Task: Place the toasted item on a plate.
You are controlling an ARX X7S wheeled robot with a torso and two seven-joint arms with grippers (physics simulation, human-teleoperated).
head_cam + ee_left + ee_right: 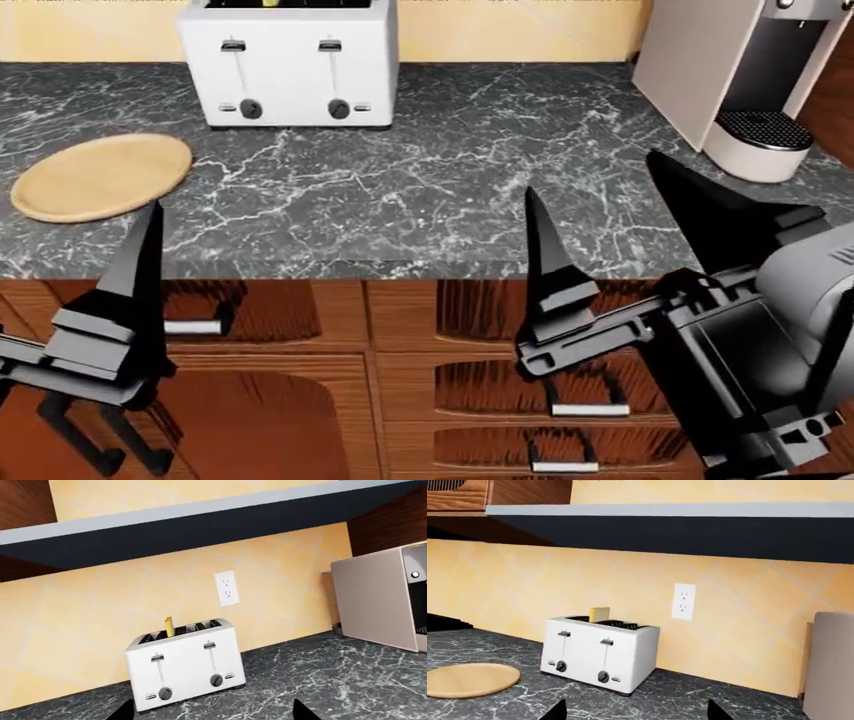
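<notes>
Dark grey marble-patterned countertop (441, 190) runs along a yellow tiled wall (747, 610), above brown wooden drawers with metal handles (574, 400). At the back of the counter stands a white four-slot toaster (288, 65) with two levers and two round dials on its front. The toasted item, a pale slice of bread with golden-yellow crust (599, 614), stands upright in one of the toaster's slots, its top edge poking out above the rim. On the counter, well apart from the bread and toward the robot's left of the toaster, lies the round light tan wooden plate (102, 176), with nothing on it. A white wall socket (226, 588) sits on the tiles behind the toaster, and a beige coffee machine (747, 70) stands at the robot's right end of the counter. The left gripper (210, 714) hangs in front of the drawers, its dark fingers spread wide and holding nothing. The right gripper (614, 225) hovers near the counter's front edge, likewise spread wide and holding nothing.
</notes>
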